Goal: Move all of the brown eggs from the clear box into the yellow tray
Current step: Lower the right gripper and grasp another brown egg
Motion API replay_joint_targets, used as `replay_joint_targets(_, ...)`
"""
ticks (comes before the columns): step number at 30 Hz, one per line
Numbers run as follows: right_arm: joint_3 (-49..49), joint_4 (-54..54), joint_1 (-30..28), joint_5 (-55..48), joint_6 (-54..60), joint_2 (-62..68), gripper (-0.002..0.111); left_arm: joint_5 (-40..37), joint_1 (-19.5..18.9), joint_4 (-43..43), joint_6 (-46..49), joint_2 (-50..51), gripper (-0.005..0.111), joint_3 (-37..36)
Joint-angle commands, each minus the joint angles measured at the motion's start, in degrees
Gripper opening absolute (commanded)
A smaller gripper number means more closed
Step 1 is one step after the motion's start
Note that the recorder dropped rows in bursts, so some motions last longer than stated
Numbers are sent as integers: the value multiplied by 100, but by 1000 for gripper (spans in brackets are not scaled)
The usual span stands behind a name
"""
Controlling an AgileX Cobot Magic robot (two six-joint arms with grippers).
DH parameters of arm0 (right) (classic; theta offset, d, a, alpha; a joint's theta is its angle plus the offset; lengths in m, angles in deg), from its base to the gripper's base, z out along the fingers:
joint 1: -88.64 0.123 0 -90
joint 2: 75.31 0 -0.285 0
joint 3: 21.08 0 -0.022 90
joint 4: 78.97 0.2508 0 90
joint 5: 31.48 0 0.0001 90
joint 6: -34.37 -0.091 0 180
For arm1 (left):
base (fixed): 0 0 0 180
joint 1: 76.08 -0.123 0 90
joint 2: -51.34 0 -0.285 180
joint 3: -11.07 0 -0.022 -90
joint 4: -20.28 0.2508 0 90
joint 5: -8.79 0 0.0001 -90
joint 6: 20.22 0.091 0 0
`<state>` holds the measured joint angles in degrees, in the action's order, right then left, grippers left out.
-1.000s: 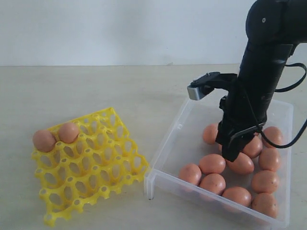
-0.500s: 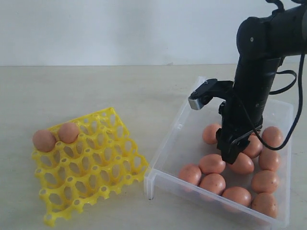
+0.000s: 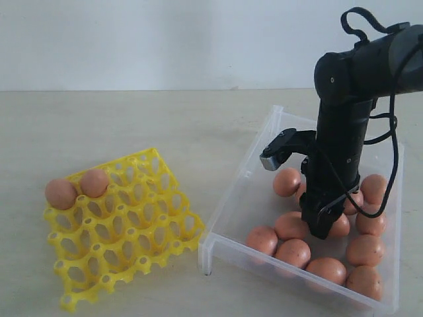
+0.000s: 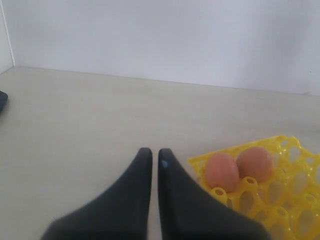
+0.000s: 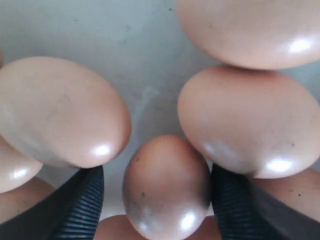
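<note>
Right gripper (image 3: 321,226): over the last second it has come down from above the egg cluster to sit low inside the clear box (image 3: 232,195), with the arm folded further over the box. The jaws stand apart. In the right wrist view the ribbed fingers (image 5: 80,205) flank the target egg (image 5: 167,186), one on each side, and nothing is clamped yet. Whether either pad already touches the shell I cannot tell, since the view is very close and its edges are soft.

Brown eggs (image 3: 293,252): about ten are visible in the box, the rest hidden behind the arm. Some appear to have shifted slightly during the descent. Two neighbours lie just beside the target egg.

Yellow tray (image 3: 125,246): two eggs sit in adjoining cups at its left corner, as before. All other cups are bare.

Left gripper (image 4: 151,156): fingers drawn together and empty, hovering over the table (image 4: 75,115) near the tray's egg corner.

Reading: the approach is done and the grasp is next, for what would be the third egg across. The task is at an early stage. Risk: closing could nudge the crowded neighbours, and a smooth shell may slip.
</note>
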<state>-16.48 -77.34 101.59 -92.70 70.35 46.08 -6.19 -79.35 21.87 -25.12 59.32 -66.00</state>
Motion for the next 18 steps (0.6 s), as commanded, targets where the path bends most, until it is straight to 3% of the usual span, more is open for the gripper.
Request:
replay_joint_targets(1, -2, -40, -37, 36, -6, -17, 38, 36, -15, 14, -2, -20, 4, -15)
replay_joint_targets(7, -2, -40, -37, 24, -126, -17, 0, 36, -15, 14, -2, -20, 4, -15)
replay_joint_targets(18, -2, 772, -37, 146, -1003, -417, 0, 36, -15, 14, -2, -20, 4, -15)
